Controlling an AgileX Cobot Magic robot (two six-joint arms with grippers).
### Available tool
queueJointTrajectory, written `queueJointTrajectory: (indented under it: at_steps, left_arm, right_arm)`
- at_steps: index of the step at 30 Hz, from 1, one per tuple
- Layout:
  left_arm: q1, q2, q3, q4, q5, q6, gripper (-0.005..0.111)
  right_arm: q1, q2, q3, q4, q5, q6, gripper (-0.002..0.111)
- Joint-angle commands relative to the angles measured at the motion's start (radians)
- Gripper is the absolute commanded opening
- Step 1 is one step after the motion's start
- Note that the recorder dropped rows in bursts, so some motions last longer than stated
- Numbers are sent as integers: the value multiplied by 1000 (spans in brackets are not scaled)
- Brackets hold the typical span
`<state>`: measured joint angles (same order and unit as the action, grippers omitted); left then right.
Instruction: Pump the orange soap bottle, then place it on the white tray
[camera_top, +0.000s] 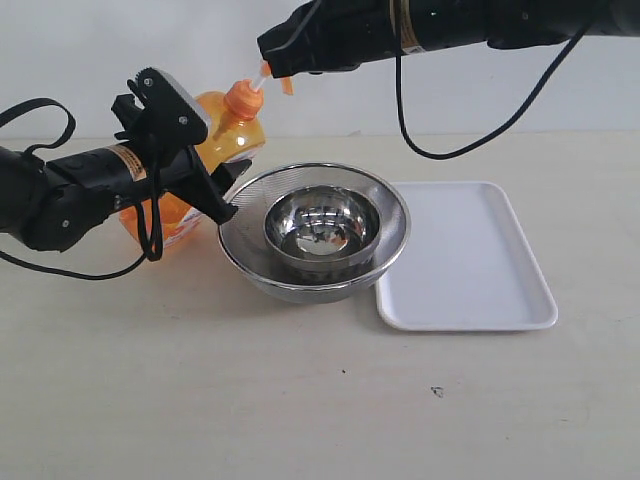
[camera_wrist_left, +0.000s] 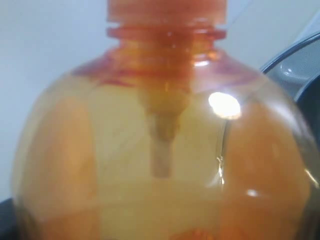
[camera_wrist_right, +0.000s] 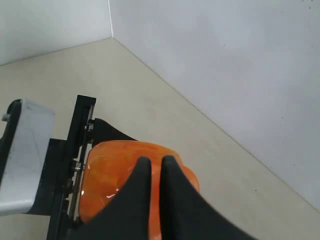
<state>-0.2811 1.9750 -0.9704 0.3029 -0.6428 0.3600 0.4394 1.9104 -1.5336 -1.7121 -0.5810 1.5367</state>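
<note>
Left of steel strainer (camera_top: 396, 212) w/ steel bowl (camera_top: 322, 228) inside: orange soap bottle (camera_top: 236, 128), tilted, left claw (camera_top: 232, 190) clamped round body. Right claw (camera_wrist_right: 156, 162) above, fingers pressed together at pump nozzle (camera_top: 286, 85). White tray (camera_top: 480, 262) on table (camera_top: 300, 400), right of strainer, well apart from bottle.

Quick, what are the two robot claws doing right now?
Left gripper: closed around the tall translucent orange plastic soap bottle.
Right gripper: shut, fingertips together atop its orange pump nozzle.
</note>
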Motion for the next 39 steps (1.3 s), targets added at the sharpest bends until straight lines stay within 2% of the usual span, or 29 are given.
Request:
queueJointTrajectory:
  at_steps: [1,10,39]
  left_arm:
    - [-10,-12,-7,8,-42,-16,5]
    - [-10,-12,-7,8,-42,-16,5]
    - [-10,-12,-7,8,-39,-16,5]
  right_arm:
    - [0,14,9,-32,-15,6,0]
    - [0,-79,6,-32,93,-33,0]
    - [0,-13,8,-32,16,8,0]
